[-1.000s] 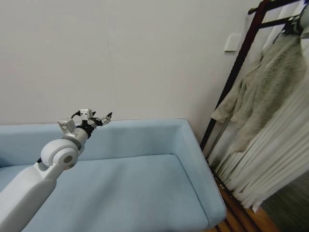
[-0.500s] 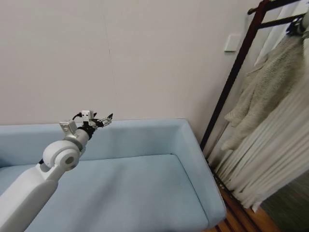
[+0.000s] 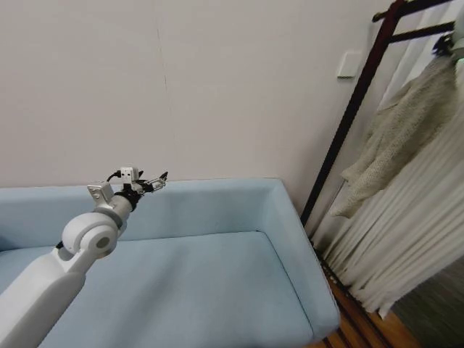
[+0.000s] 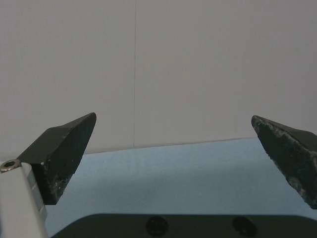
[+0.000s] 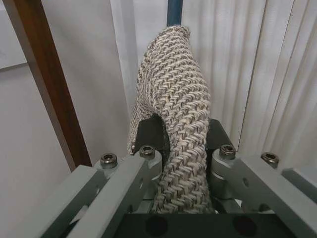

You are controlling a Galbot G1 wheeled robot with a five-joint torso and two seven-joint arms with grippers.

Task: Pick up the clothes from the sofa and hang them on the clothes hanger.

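Note:
A cream knitted sweater (image 3: 403,135) hangs in the air beside the dark brown clothes rack (image 3: 353,109) at the right. My right gripper (image 3: 455,45) holds it from the top right corner of the head view. In the right wrist view that gripper (image 5: 181,144) is shut on a thick fold of the knit (image 5: 176,84), close to the rack's wooden post (image 5: 44,84) and a thin dark bar (image 5: 174,11). My left gripper (image 3: 156,181) stands open above the back of the light blue sofa (image 3: 217,290), and its dark fingertips (image 4: 64,148) hold nothing.
White curtains (image 3: 413,232) hang behind and below the rack. A white wall plate (image 3: 349,64) sits on the wall next to the rack's post. The rack's slatted wooden base (image 3: 355,326) lies on the floor against the sofa's right end.
The sweater has shifted right with the right gripper. The left arm has barely moved.

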